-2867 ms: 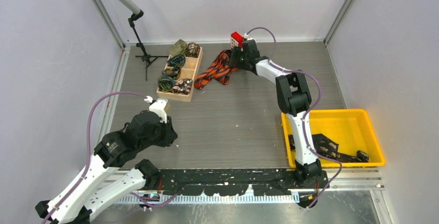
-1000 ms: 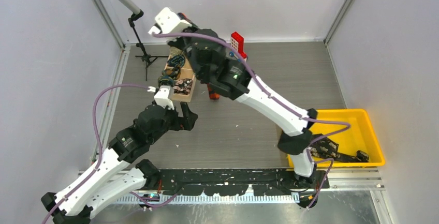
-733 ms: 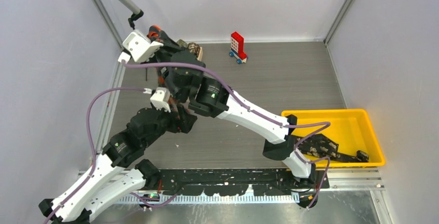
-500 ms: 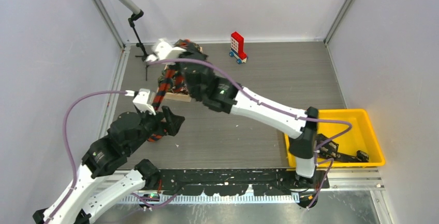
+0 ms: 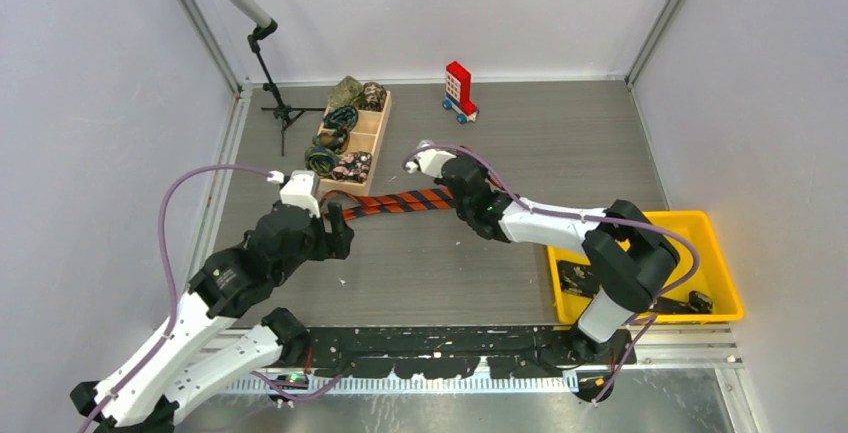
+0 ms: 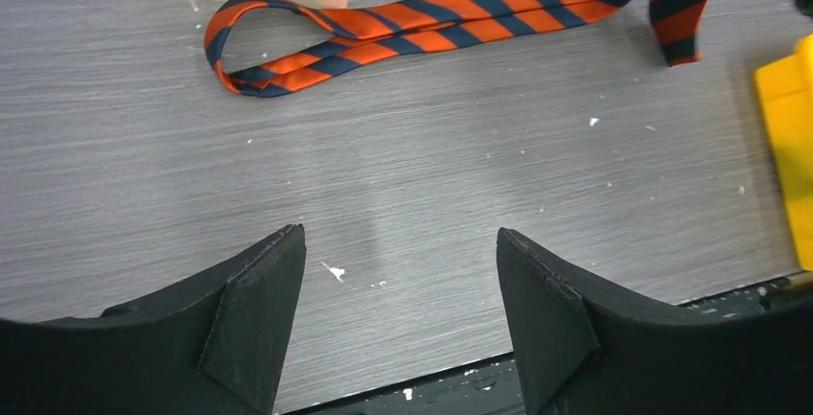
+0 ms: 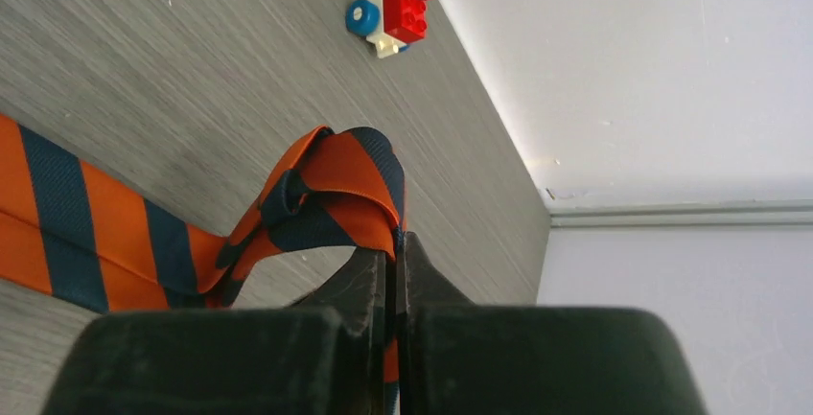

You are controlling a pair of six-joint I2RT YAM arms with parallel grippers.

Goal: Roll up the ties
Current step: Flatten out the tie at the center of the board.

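Lying doubled on the grey table [image 5: 480, 253], the orange-and-black tie [image 5: 395, 203] stretched between the two arms, its folded loop close to the corner of the wooden tray [image 5: 368, 143]. The right gripper [image 7: 393, 252] had its jaws pressed fully together on the bunched end of the tie, holding that end well above the tabletop. The left gripper [image 6: 398, 242] was spread wide and held nothing, hovering over bare table short of the loop, touching neither tie nor tray.

From the right wrist only a short stretch of the tie showed, the rest cut off by the frame edge and by the gripper's own body. From the left wrist the tie's far end ran out of view at the upper right.

Rolled ties [image 5: 322, 161] sat in several compartments of the tray; some had green patterns, and one was dark with a pale floral print. A red-and-white toy block [image 5: 459, 88] on blue wheels stood near the back wall, well apart from the tie. A yellow bin [image 5: 645, 221] with dark items in it sat at the right, and a black tripod stand [image 5: 275, 103] stood left of the tray.
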